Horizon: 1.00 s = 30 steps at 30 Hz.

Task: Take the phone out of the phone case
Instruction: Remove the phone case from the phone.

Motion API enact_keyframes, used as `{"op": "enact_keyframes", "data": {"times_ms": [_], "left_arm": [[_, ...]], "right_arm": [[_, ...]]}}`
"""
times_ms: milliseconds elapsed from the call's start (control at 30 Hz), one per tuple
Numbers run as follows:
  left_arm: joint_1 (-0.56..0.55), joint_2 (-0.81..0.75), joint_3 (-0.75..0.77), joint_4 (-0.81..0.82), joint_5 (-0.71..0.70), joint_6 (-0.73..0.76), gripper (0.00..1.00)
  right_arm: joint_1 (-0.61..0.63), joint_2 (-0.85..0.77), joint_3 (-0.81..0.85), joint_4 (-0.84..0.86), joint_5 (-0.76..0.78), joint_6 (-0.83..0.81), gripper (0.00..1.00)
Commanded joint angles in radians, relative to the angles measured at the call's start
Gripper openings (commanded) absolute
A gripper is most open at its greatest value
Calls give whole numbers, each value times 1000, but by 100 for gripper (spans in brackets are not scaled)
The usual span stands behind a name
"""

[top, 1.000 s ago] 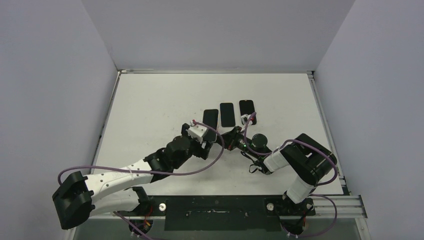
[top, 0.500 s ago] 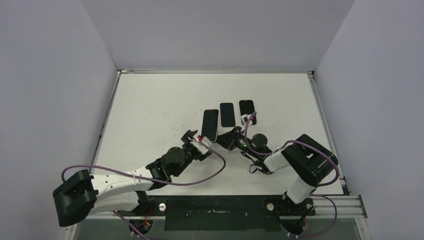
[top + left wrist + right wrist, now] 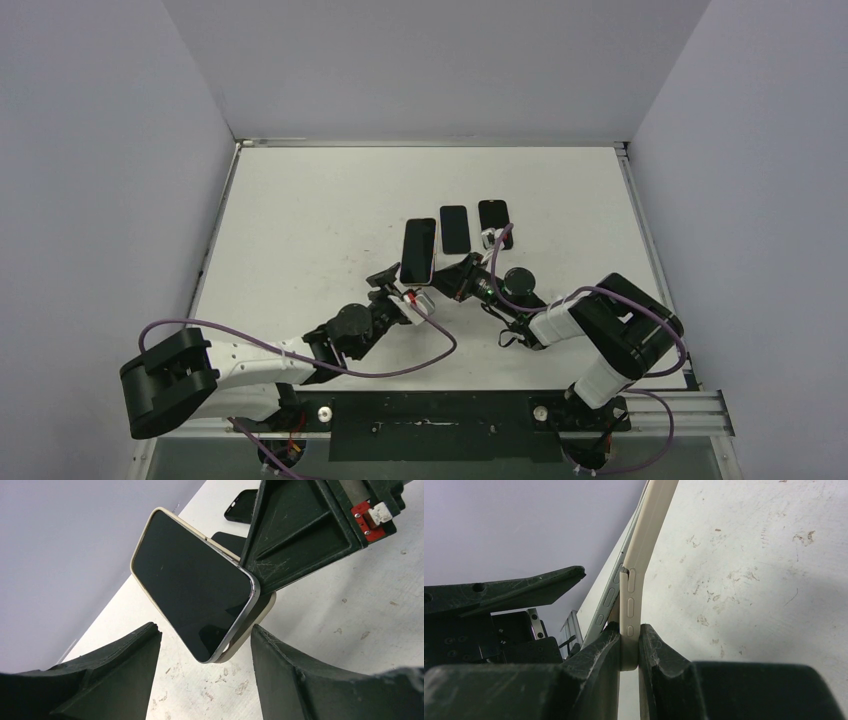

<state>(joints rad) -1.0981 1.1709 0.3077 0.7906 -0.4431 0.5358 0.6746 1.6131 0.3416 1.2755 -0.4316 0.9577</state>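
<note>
We judge the work to be mid-peel: the phone has sprung from the cream phone case at its near corner, where its silver edge stands apart from the case lip, while its far end looks still seated. The pair is held tilted above the white surface, in front of the black phone case and another dark slab whose kind we cannot tell. The right claw is closed on the side wall of the cream case alone, by the button bumps, so the phone itself is not pinched. The left claw stands spread wide and empty just short of the phone's near end, touching nothing. The next move, as we see it, asks the left claw to come in over the freed corner, close on the phone's edges only, and draw it away from the case while the right claw keeps the case fixed; catching the cream lip as well would undo the gain. Against a second ago, the left claw has turned in place by the phone's near end, which it then covered, leaving the whole screen in view from above.
</note>
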Motion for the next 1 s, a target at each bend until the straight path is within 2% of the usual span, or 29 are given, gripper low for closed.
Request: {"op": "enact_keyframes", "data": {"times_ms": [0, 400, 667, 867, 967], "left_arm": [[-6, -30, -9, 129, 4, 41, 63], [-6, -13, -38, 180, 67, 64, 63], [-6, 78, -26, 260, 19, 148, 60], [-6, 153, -3, 296, -15, 207, 49], [-8, 173, -6, 325, -37, 214, 33]], "right_arm": [[15, -61, 14, 101, 8, -15, 0], [29, -87, 18, 77, 17, -21, 0], [48, -125, 22, 38, 21, -30, 0], [76, -158, 35, 2, 26, -38, 0], [86, -189, 39, -45, 50, -55, 0]]}}
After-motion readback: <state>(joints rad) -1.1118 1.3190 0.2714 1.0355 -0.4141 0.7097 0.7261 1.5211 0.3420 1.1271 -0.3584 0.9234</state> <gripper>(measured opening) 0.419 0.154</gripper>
